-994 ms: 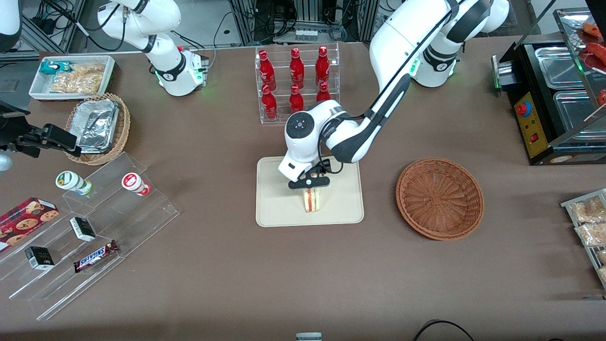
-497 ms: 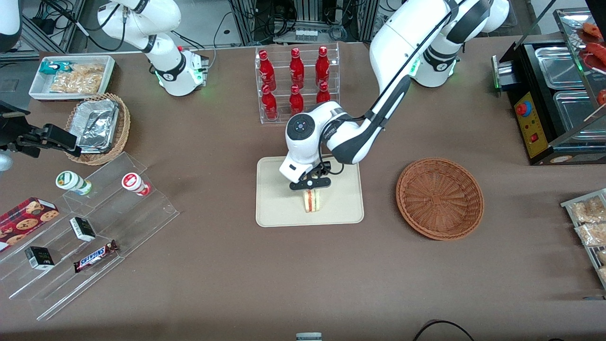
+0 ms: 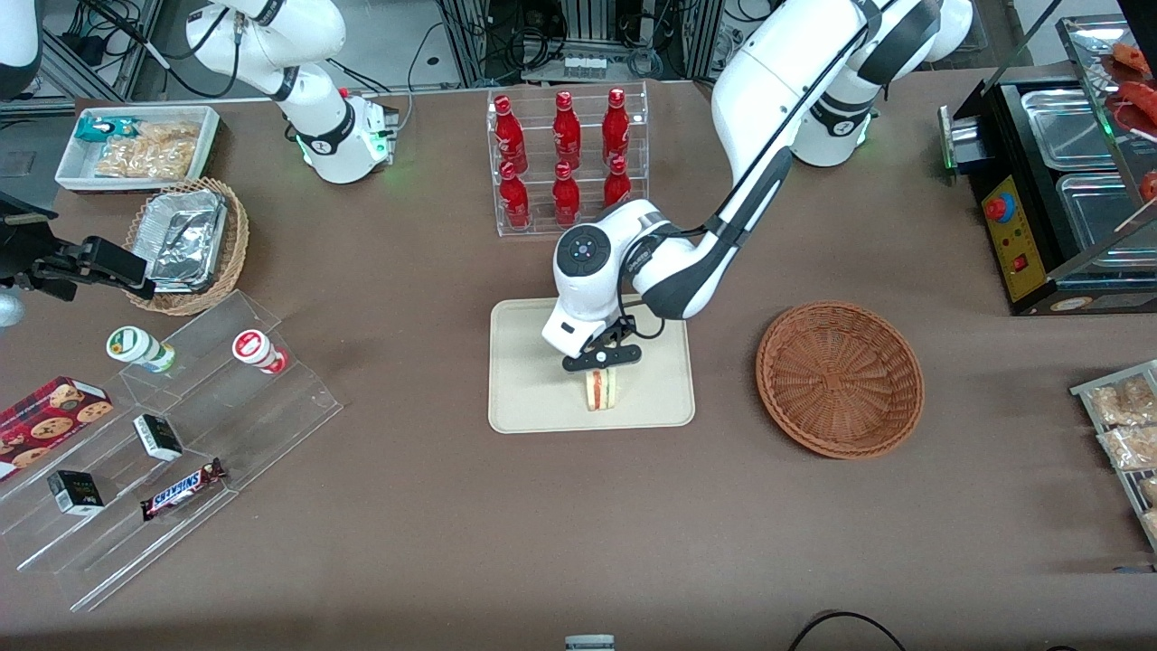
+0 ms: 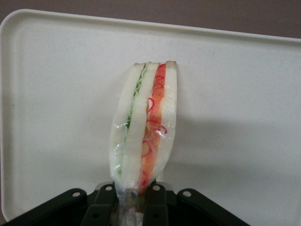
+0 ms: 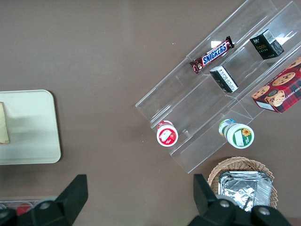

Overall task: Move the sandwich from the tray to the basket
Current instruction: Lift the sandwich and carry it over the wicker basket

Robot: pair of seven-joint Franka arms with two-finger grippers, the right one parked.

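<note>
Pick-up step, apparently. Left gripper (image 4: 131, 193) over tray (image 4: 56, 94); fingers closed on sandwich (image 4: 146, 127), held between them — lift-off unclear. Next: raise clear, carry sideways to basket (image 3: 841, 380), well apart from fingers.

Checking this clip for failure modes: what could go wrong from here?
The tool, over the tray, grips the sandwich by one end, so it might swing or slip. Its clear wrap could slide in that grip. Carried too low, it might catch the rim of the wicker basket.
</note>
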